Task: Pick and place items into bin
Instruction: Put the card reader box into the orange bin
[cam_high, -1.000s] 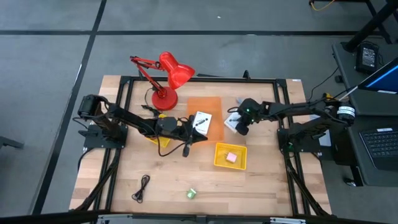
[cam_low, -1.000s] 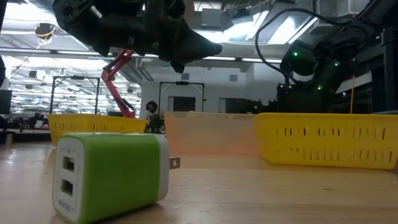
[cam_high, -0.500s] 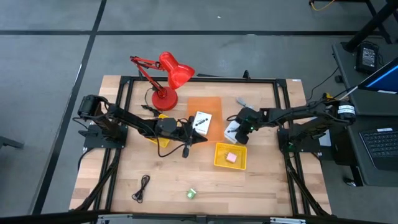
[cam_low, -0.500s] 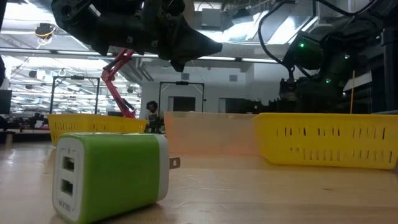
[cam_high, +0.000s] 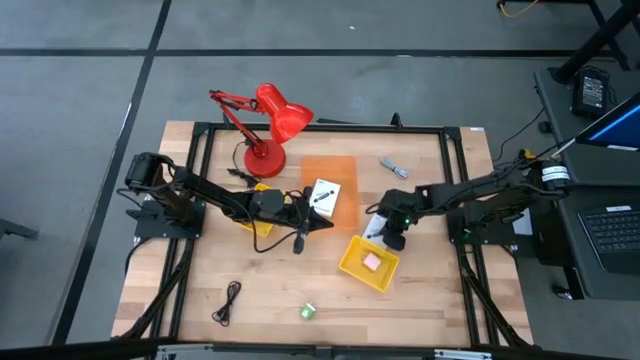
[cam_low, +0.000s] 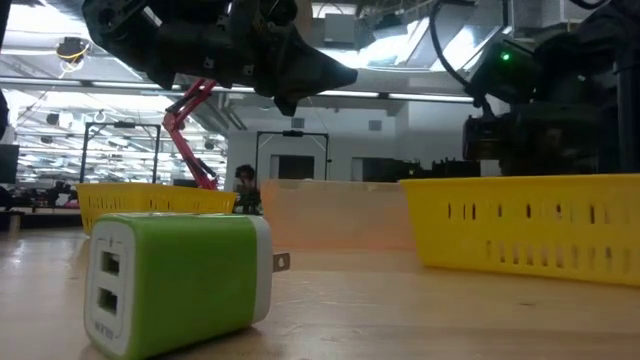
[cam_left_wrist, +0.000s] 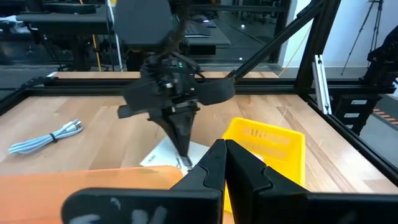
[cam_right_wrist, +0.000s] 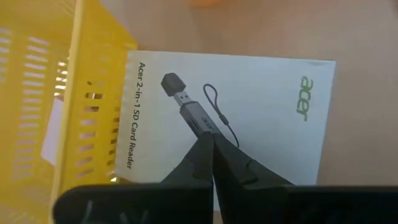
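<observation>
While the wooden table (cam_high: 200, 280) holds several loose items, only one yellow bin (cam_high: 368, 263) shows anything inside: a small pink block (cam_high: 371, 262). I judge the task barely begun. That bin is my landmark.

Well away from it, toward the table's back, stands the red desk lamp (cam_high: 268, 125), which is not for sorting. Between lamp and bin lies an orange tray (cam_high: 335, 172) with a white card (cam_high: 322, 196) on it; the left gripper (cam_high: 318, 214) hovers at that card, fingers pressed together, holding nothing. A second yellow bin (cam_high: 258, 226) sits beyond it.

Touching the landmark bin's rim lies another white card (cam_right_wrist: 249, 118), a card-reader package. The right gripper (cam_right_wrist: 210, 155) points down at it, fingers together, empty.

Still out: a black cord (cam_high: 229, 300) and green block (cam_high: 308, 311) toward the front edge, well apart from the bin, and a grey cable (cam_high: 393, 167) behind it. Open wood surrounds those three; the card by the bin wall leaves little room.
</observation>
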